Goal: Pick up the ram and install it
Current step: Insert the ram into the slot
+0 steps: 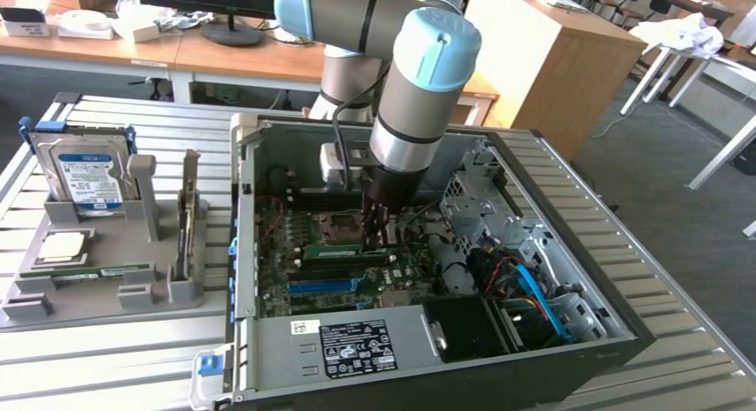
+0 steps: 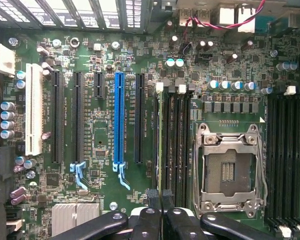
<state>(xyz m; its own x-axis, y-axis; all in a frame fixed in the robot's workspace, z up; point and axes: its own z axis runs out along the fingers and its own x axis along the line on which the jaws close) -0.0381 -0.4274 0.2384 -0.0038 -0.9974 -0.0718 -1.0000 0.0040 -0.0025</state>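
I was down inside the open computer case (image 1: 244,252), my gripper (image 1: 375,241) hanging over the motherboard (image 2: 105,50), with my jaws drawn almost together on the ram (image 2: 161,140). In the wrist view the stick showed edge-on, a thin green line running away from my fingertips (image 2: 153,194). It lay along the outermost of the dark memory slots (image 2: 177,140), on the side towards the blue slot (image 2: 119,120), and the empty processor socket (image 2: 229,170) sat just beyond that bank. From the exterior view the stick was a short green strip right under my fingers, low against the board. I could not tell whether its lower edge was touching the slot, partly in it, or just above it. The picking up looked done, since the stick was in my grip and away from the grey tray (image 1: 106,309) on the exterior view's left, where another green stick (image 1: 88,271) lay flat in its holder. So I judged the step in hand to be the installing itself, with the stick lined up on its slot. As I read it, seating would call for holding the stick square and level along the slot. It would also need a straight push down rather than a tilted one. The white latches at the slot ends would have to be free to take it, and I could not make out how they stood. A skewed press could jam one end or strain the board.
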